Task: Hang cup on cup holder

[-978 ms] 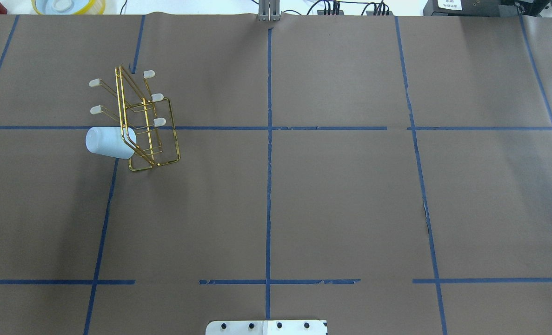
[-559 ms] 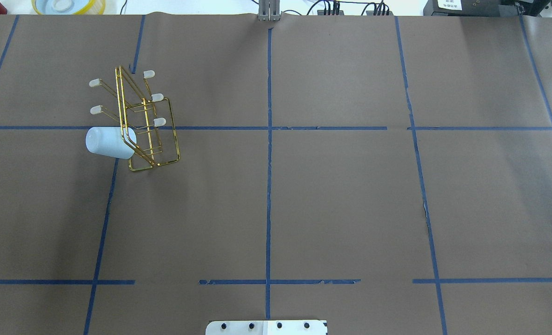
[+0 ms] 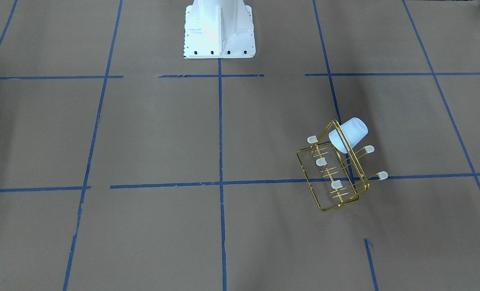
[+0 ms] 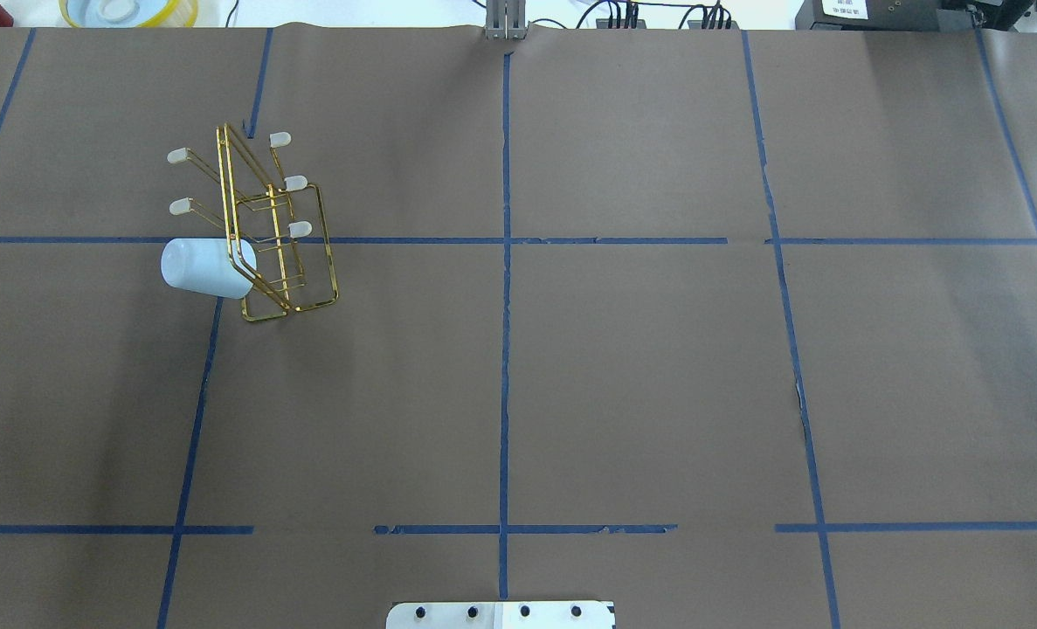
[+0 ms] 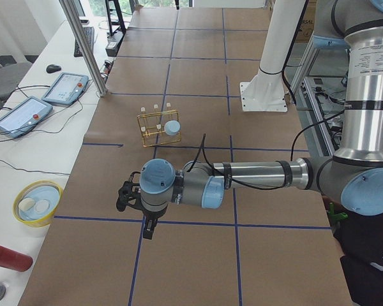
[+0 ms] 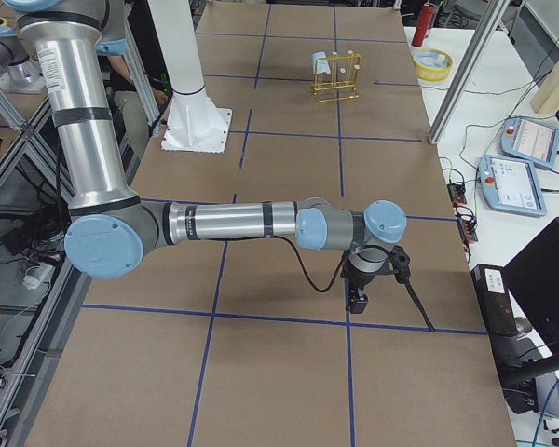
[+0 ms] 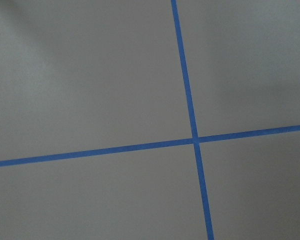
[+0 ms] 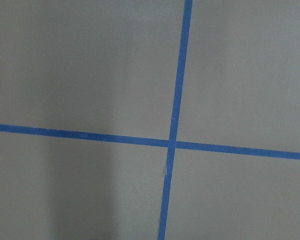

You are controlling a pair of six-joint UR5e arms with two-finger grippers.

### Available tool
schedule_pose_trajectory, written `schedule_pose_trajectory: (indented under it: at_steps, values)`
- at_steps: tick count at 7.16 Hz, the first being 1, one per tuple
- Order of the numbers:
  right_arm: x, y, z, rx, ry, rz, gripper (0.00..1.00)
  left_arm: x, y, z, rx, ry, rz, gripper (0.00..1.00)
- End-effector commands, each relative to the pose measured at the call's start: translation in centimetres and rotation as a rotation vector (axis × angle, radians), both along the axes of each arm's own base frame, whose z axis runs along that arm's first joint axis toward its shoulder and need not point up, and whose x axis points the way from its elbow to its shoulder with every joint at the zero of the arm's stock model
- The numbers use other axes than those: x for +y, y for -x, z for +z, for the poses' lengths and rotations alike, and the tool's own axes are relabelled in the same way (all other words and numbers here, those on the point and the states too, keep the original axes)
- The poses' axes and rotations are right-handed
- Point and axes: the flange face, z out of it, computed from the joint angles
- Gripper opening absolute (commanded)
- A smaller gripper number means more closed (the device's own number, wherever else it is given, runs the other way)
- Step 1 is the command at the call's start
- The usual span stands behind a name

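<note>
The pale blue-white cup (image 4: 203, 266) sits tilted over a prong at the near left of the gold wire cup holder (image 4: 284, 245), its rim against the frame. Both also show in the front view (cup (image 3: 351, 131), holder (image 3: 337, 178)) and small in the left side view (image 5: 172, 128). No gripper touches them. My left gripper (image 5: 126, 195) hangs over the table far from the holder. My right gripper (image 6: 359, 296) hangs over the table's other end. I cannot tell whether either is open or shut. The wrist views show only brown paper and blue tape.
A white post (image 3: 218, 28) stands at the table's middle edge. A yellow-rimmed bowl (image 5: 37, 203) and a red cylinder (image 5: 6, 257) lie off the paper on the left. Teach pendants (image 6: 522, 182) and a metal post (image 5: 86, 48) stand along the far side.
</note>
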Motion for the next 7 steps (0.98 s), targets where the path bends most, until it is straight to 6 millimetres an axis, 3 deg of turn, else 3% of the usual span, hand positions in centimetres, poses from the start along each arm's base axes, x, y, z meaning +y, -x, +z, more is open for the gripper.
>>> schedule_pose_trajectory:
  at_steps: [1, 3, 7]
  values:
    - [0.0, 0.0, 0.0, 0.0, 0.001, 0.001, 1.0, -0.7, -3.6, 0.1, 0.003, 0.043, 0.074, 1.0]
    - [0.0, 0.0, 0.0, 0.0, 0.0, 0.0, 1.0, -0.6, -4.7, -3.6, 0.003, 0.064, 0.095, 1.0]
    - [0.0, 0.0, 0.0, 0.0, 0.0, 0.0, 1.0, -0.8, -4.7, -3.2, -0.002, 0.062, 0.098, 1.0]
